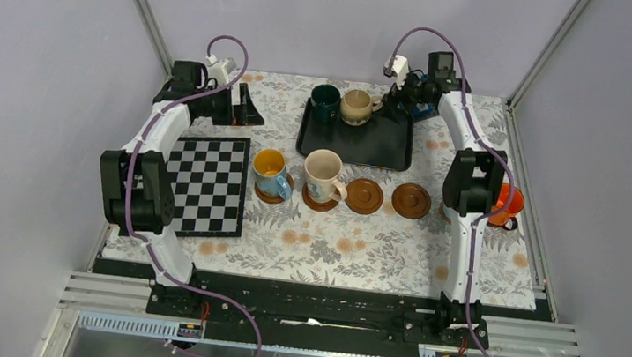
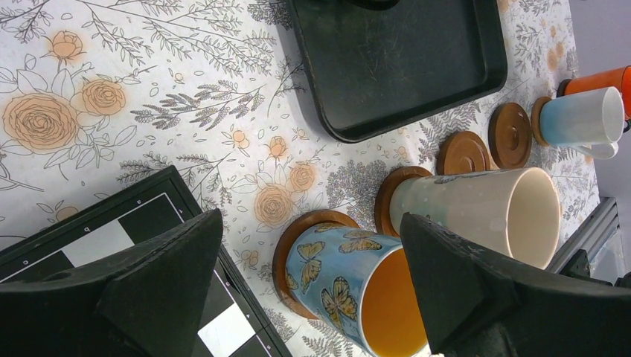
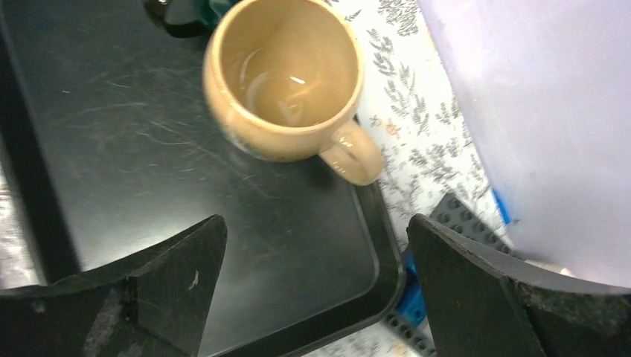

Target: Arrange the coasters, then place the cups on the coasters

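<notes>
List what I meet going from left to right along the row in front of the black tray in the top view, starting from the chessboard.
chessboard → blue cup with yellow inside → cream cup → bare coaster → second bare coaster → orange cup

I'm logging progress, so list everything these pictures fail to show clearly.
Top view: the right arm covers part of the orange cup; what it stands on cannot be seen.
Top view: the same arm hides the white-and-blue cup, which shows only in the left wrist view.
Right wrist view: the top edge cuts off the dark green cup.
Right wrist view: the right-hand gripper finger hides part of the blue blocks.
</notes>
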`<state>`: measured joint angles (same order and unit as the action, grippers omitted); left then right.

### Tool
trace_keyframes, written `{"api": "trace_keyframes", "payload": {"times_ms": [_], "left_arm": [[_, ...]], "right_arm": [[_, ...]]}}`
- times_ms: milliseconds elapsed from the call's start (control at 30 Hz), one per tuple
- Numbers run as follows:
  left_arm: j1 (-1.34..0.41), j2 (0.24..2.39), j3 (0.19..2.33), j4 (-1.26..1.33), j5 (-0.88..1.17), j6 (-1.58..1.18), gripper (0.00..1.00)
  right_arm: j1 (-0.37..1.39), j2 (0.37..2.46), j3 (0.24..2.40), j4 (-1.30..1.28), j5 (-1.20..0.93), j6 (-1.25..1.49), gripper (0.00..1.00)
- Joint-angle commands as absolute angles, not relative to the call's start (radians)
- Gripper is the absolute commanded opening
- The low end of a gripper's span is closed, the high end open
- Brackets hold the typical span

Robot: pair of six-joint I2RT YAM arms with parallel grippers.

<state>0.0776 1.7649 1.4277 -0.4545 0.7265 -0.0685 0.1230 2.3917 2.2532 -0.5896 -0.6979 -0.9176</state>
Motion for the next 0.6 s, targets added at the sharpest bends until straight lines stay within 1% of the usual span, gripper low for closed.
{"api": "trace_keyframes", "payload": {"times_ms": [0, 100, 233, 467, 567], "left_arm": [[0.078, 1.773, 1.461, -0.434, 0.759, -0.055, 0.99], [0.078, 1.773, 1.450, -0.434, 0.765, -0.054, 0.99], [0.084, 1.770, 1.444, -0.434, 0.765, -0.052, 0.99], [0.086, 1.764, 1.416, -0.431, 0.798, -0.048, 0.99], [0.087, 1.761, 1.413, -0.431, 0.793, -0.039, 0.99]], "right_arm": [[0.131, 2.476, 2.424, -0.627, -0.714, -1.084, 0.99], [0.139, 2.523, 2.459, -0.639, -0.695, -1.158, 1.00], [0.151, 2.549, 2.453, -0.637, -0.675, -1.235, 1.00], [0.161, 2.603, 2.454, -0.516, -0.617, -1.232, 1.00], [0.170, 2.629, 2.475, -0.507, -0.601, -1.243, 1.00]]}}
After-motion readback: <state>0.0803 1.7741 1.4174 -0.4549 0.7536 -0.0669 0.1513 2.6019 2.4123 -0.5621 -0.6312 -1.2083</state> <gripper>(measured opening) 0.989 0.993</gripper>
